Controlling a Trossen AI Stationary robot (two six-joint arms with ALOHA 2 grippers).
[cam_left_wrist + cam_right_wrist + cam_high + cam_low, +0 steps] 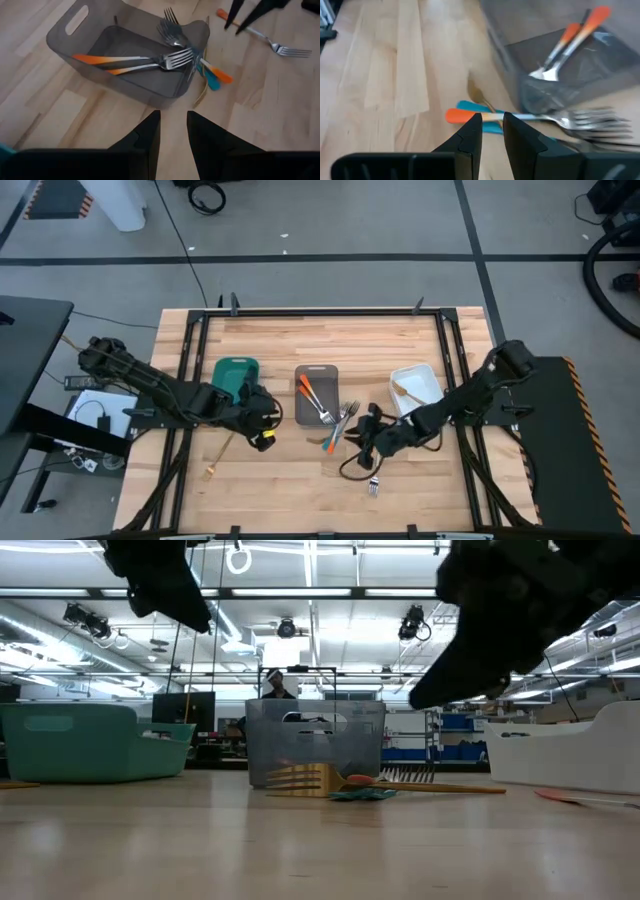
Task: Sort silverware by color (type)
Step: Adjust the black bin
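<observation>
While my right hand (492,131) hovers with fingers narrowly parted, empty, I aim for the orange-handled metal fork (470,116).
It lies on the wooden surface (385,65) beside the grey tray (560,65); I must straddle only its handle.

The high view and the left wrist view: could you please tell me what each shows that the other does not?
Only the high view shows the white tray, a gold-handled utensil lying apart, and both arms whole. Only the left wrist view shows the left gripper slightly open and empty. Both show the grey tray with two orange-handled forks inside, and the loose silverware pile beside it.
</observation>
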